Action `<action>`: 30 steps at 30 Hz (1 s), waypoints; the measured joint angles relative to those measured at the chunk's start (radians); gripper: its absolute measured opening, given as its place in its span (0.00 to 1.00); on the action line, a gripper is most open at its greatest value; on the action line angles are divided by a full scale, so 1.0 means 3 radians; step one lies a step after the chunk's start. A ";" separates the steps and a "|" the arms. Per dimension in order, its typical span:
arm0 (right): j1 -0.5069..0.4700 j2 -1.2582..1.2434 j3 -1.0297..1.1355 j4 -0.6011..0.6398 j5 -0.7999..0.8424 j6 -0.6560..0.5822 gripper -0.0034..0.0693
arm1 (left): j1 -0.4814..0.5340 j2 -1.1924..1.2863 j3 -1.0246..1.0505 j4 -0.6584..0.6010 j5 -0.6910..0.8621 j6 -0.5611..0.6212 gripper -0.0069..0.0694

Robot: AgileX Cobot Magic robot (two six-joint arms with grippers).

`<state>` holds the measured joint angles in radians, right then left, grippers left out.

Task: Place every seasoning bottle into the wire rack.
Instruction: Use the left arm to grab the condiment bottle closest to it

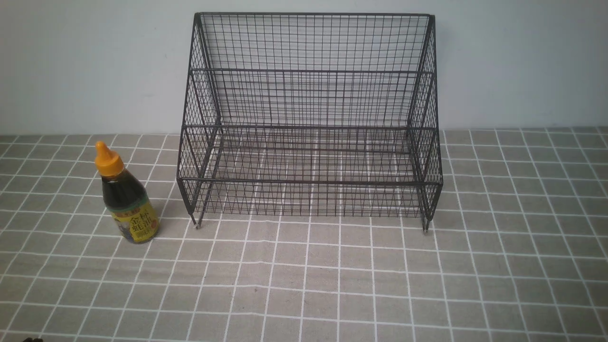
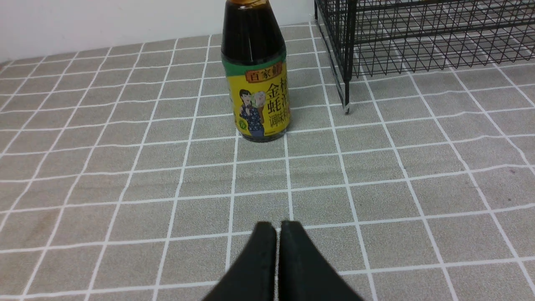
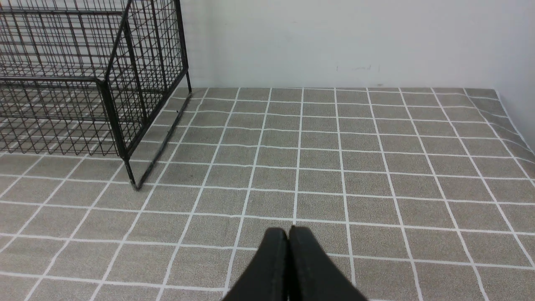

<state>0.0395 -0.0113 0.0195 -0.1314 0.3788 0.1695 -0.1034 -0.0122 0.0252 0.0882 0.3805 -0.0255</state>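
The seasoning bottle [image 1: 126, 197], dark sauce with an orange nozzle cap and yellow label, stands upright on the cloth left of the wire rack [image 1: 308, 123]. The black two-tier rack stands at the back centre against the wall and holds nothing. In the left wrist view the bottle [image 2: 256, 83] stands ahead of my left gripper [image 2: 278, 228], which is shut and empty, with the rack's corner [image 2: 347, 62] beside it. My right gripper [image 3: 288, 232] is shut and empty over bare cloth, with the rack's side [image 3: 125, 83] off ahead. Neither gripper shows in the front view.
A grey tablecloth with a white grid [image 1: 332, 275] covers the table. A pale wall [image 1: 71, 61] runs close behind the rack. In the right wrist view a side wall [image 3: 518, 62] borders the table's far right edge.
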 joint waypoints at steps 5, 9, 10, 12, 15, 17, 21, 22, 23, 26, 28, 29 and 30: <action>0.0000 0.0000 0.0000 0.0000 0.0000 0.0000 0.03 | 0.0000 0.0000 0.0000 0.0000 0.0000 0.0000 0.08; 0.0000 0.0000 0.0000 0.0000 0.0000 0.0000 0.03 | 0.0000 0.0000 0.0000 0.0000 0.0000 0.0000 0.08; 0.0000 0.0000 0.0000 0.0000 0.0000 0.0000 0.03 | 0.0000 0.0000 0.0000 0.0000 0.0000 0.0000 0.08; 0.0000 0.0000 0.0000 0.0000 0.0000 0.0000 0.03 | 0.0000 0.0000 0.0000 0.0000 0.0000 0.0000 0.08; 0.0000 0.0000 0.0000 0.0000 0.0000 0.0000 0.03 | 0.0000 0.0000 0.0000 0.0000 0.0000 0.0000 0.08; 0.0000 0.0000 0.0000 0.0000 0.0000 0.0000 0.03 | 0.0000 0.0000 0.0000 0.0000 0.0000 0.0000 0.08; 0.0000 0.0000 0.0000 0.0000 0.0000 0.0000 0.03 | 0.0000 0.0000 0.0000 0.0000 0.0000 0.0000 0.08; 0.0000 0.0000 0.0000 0.0000 0.0000 0.0000 0.03 | 0.0000 0.0000 0.0000 0.0000 0.0000 0.0000 0.08; 0.0000 0.0000 0.0000 0.0000 0.0000 0.0000 0.03 | 0.0000 0.0000 0.0000 0.0000 0.0000 0.0000 0.08; 0.0000 0.0000 0.0000 0.0000 0.0000 0.0000 0.03 | 0.0000 0.0000 0.0000 0.0014 -0.0018 0.0001 0.08; 0.0000 0.0000 0.0000 0.0000 0.0000 -0.0002 0.03 | 0.0000 0.0000 0.0012 -0.0097 -0.0219 -0.0095 0.08; 0.0000 0.0000 0.0000 0.0000 0.0000 -0.0002 0.03 | 0.0000 0.0000 0.0012 -0.0130 -0.0239 -0.0110 0.08; 0.0000 0.0000 0.0000 0.0000 0.0000 -0.0002 0.03 | 0.0000 0.0000 0.0012 -0.0205 -0.0326 -0.0162 0.08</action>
<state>0.0395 -0.0113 0.0195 -0.1314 0.3788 0.1688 -0.1034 -0.0122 0.0289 0.0267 0.2826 -0.0740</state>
